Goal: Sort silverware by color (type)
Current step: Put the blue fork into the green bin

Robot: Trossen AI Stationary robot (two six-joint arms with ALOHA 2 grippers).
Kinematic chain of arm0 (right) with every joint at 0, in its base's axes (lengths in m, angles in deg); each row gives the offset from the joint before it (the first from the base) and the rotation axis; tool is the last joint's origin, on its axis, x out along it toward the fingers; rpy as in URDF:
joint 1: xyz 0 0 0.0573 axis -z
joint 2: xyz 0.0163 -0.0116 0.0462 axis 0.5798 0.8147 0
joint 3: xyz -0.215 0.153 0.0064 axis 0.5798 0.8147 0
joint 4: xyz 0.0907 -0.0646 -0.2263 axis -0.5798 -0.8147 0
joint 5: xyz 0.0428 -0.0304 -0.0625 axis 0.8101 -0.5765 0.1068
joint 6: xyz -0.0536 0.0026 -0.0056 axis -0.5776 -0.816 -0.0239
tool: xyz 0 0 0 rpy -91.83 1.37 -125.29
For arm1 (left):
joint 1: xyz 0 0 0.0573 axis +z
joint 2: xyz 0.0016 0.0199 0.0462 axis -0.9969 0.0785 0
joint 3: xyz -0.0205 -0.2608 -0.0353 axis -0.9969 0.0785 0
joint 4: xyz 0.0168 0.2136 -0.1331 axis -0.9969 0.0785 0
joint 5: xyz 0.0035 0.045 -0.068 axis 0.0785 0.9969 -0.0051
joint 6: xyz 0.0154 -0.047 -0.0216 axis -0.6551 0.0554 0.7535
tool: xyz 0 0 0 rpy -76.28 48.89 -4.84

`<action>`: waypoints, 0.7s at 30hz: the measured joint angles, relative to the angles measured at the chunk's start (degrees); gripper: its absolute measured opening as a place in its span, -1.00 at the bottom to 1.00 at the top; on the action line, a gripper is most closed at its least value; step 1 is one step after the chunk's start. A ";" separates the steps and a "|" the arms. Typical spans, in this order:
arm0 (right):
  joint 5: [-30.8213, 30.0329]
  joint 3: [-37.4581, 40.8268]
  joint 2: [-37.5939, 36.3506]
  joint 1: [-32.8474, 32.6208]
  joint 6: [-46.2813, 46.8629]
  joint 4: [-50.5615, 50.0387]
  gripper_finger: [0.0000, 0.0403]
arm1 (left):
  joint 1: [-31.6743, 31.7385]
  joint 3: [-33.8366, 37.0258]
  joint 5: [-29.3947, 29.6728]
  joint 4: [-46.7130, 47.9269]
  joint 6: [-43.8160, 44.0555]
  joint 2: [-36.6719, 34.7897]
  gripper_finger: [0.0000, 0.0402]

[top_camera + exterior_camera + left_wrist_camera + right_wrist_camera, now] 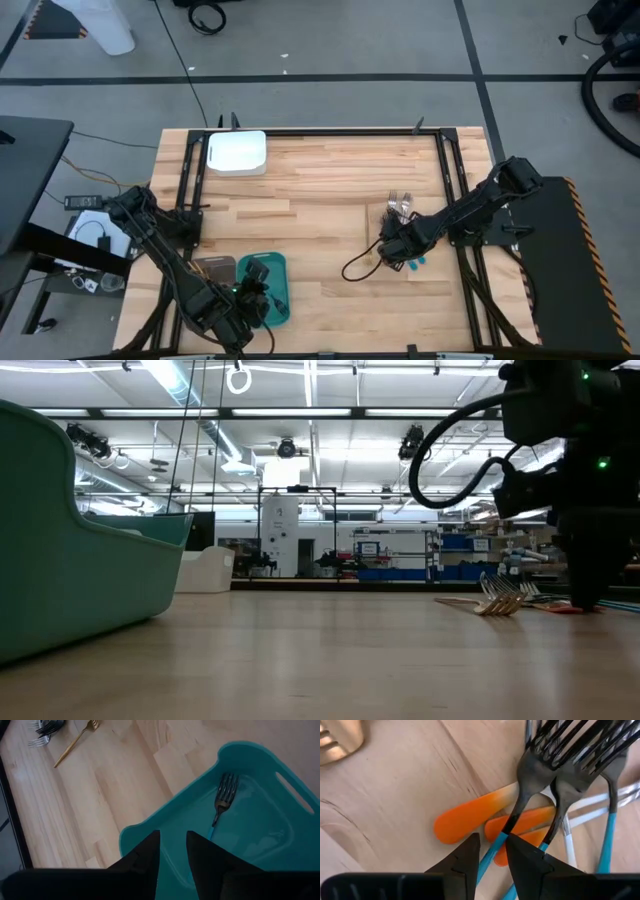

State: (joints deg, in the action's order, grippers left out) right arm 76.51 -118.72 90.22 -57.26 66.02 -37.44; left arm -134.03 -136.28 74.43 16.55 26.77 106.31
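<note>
Now your right tool point(492, 851) is down in the silverware pile point(402, 212) on the right half of the desk point(320, 200), and its wrist camera puts you right on top of it. Its two dark fingers point(462, 857) stand narrowly apart, with the teal handle of a dark-headed fork point(530, 780) running down into the gap between them. Whether they actually pinch that handle, you cannot tell from here. Beneath the fork lie orange handles point(470, 817), overlapping one another, and another teal-handled fork point(610, 815) sits alongside, with pale handles crossing under it. A gold piece point(337, 740) shows at the edge of the same view, apart from the cluster.

From table height you can see fork tines point(497, 598) fanned up off the wood just beside the right arm.

Over on your left, the left tool point(172, 852) hovers above the teal tray point(283, 300) near the front edge of the desk. Its fingers point(145, 852) are set a narrow gap apart and hold nothing. One teal-handled fork point(223, 797) lies flat inside that tray, tines pointing away from the tool. A grey tray point(213, 268) sits touching the teal one on its left, and a white tray point(237, 153) rests at the far left of the desk. Beyond the teal tray's rim, the left wrist camera catches a gold fork point(75, 742) on bare wood, with dark tines point(45, 730) near it.
</note>
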 joint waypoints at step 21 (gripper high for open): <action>-0.28 -0.38 -1.77 -0.13 -3.99 1.77 -0.89 | 0.00 0.00 0.00 -0.05 -0.45 0.00 -0.49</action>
State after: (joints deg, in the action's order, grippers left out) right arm 76.22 -119.10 88.45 -57.39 62.04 -35.67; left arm -134.03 -136.28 74.43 16.50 26.32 106.31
